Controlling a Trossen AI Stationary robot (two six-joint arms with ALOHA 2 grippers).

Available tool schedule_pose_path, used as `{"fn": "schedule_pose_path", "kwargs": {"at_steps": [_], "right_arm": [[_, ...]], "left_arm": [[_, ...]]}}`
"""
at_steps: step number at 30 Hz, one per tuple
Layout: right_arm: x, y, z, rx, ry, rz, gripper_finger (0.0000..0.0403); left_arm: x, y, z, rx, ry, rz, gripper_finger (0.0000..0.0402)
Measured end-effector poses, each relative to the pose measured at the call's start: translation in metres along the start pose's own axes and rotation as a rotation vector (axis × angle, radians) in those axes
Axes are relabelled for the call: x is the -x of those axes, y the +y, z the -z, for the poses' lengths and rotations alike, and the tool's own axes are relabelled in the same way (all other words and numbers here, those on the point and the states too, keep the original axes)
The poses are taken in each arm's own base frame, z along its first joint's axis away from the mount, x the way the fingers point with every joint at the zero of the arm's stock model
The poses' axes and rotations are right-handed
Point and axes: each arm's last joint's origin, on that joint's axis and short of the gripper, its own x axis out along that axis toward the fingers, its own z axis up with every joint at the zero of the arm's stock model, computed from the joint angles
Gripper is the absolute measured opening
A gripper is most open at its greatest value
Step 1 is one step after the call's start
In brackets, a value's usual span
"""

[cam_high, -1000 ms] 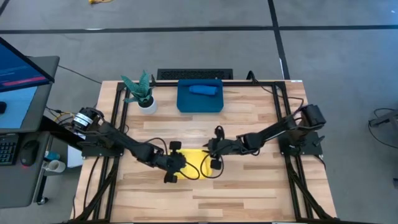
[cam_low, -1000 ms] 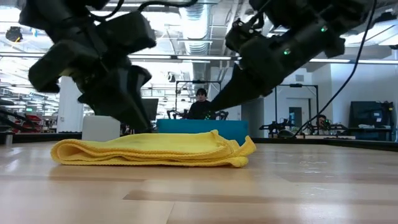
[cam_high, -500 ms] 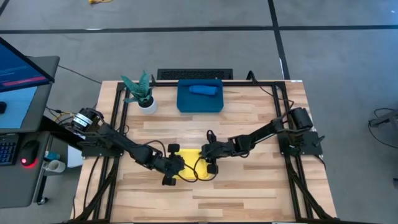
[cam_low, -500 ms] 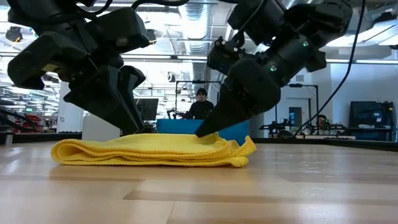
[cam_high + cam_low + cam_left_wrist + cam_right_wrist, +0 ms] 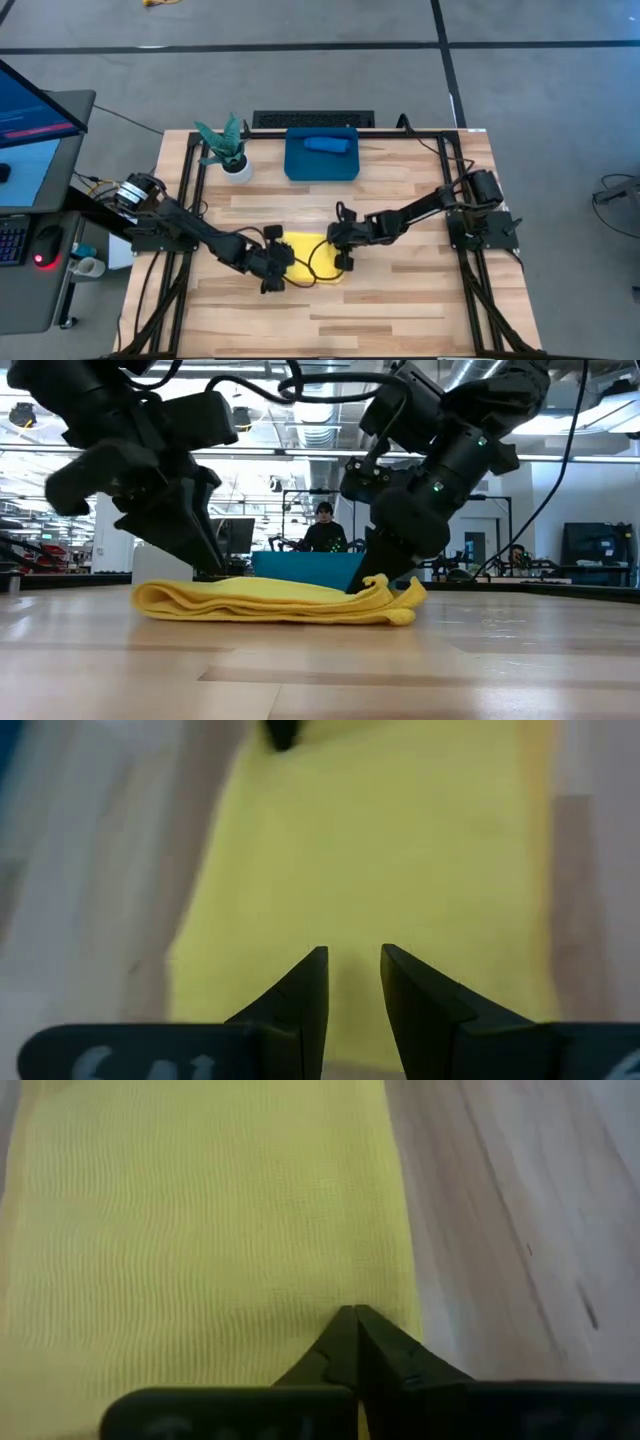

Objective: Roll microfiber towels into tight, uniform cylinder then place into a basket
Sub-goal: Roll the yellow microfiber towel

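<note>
The yellow towel (image 5: 305, 250) lies folded in a flat strip on the table's middle, several layers thick in the low view (image 5: 280, 602). My left gripper (image 5: 275, 262) stands over the towel's left part, its fingers a narrow gap apart (image 5: 353, 965). My right gripper (image 5: 340, 252) is shut on the towel's right end (image 5: 352, 1320). The blue towel (image 5: 326, 144) lies rolled in the teal basket (image 5: 295, 170) at the far middle. My left gripper points down at the towel's top near its left end (image 5: 215, 572); I cannot tell whether the fingertips touch it. My right gripper has its shut fingertips on the towel's top layers near the right end (image 5: 385, 1295), slanting down from the right. That end (image 5: 385, 585) is puckered up a little; the rest lies flat on the table.
A small white pot with a green plant (image 5: 232, 155) stands left of the basket. The basket's wall shows behind the towel in the low view (image 5: 310, 563). People sit in the room beyond the table. Bare wood lies near and right of the towel.
My right gripper has come down onto the towel, then gone toward the table's right edge. The whole towel has slid right with it, its left end most, and its right end has risen slightly. My left gripper has stayed over the towel's left part.
</note>
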Motion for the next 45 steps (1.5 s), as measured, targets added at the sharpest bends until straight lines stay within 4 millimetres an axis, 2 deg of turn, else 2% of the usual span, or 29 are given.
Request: {"fn": "schedule_pose_path", "kwargs": {"at_steps": [4,9,16,22,26,34,42,45], "right_arm": [[0.0,-0.003,0.0,-0.098,0.013,0.012,0.0012],[0.003,-0.007,0.004,-0.272,0.057,0.067,0.0016],[0.012,-0.006,0.012,-0.468,0.103,0.19,0.0013],[0.033,0.009,0.011,-0.459,0.1,0.154,0.002],[0.058,0.016,0.001,-0.428,0.025,0.164,0.002],[0.097,0.017,-0.008,-0.373,-0.069,0.237,0.0019],[0.103,0.021,-0.002,-0.32,-0.041,0.27,0.0022],[0.102,0.019,-0.001,-0.317,-0.026,0.283,0.002]], "left_arm": [[0.011,0.004,-0.002,0.041,0.043,-0.078,0.0088],[0.024,0.0,-0.002,0.042,0.001,-0.107,0.0088],[0.027,-0.006,-0.007,0.086,-0.075,-0.087,0.0088],[0.024,-0.004,-0.014,0.14,-0.12,-0.077,0.0088],[0.021,-0.003,-0.02,0.184,-0.157,-0.068,0.0088],[0.008,-0.006,-0.027,0.206,-0.208,-0.03,0.0088],[-0.024,0.0,-0.019,0.183,-0.143,-0.088,0.0088],[-0.027,0.001,-0.019,0.188,-0.134,-0.069,0.0088]]}}
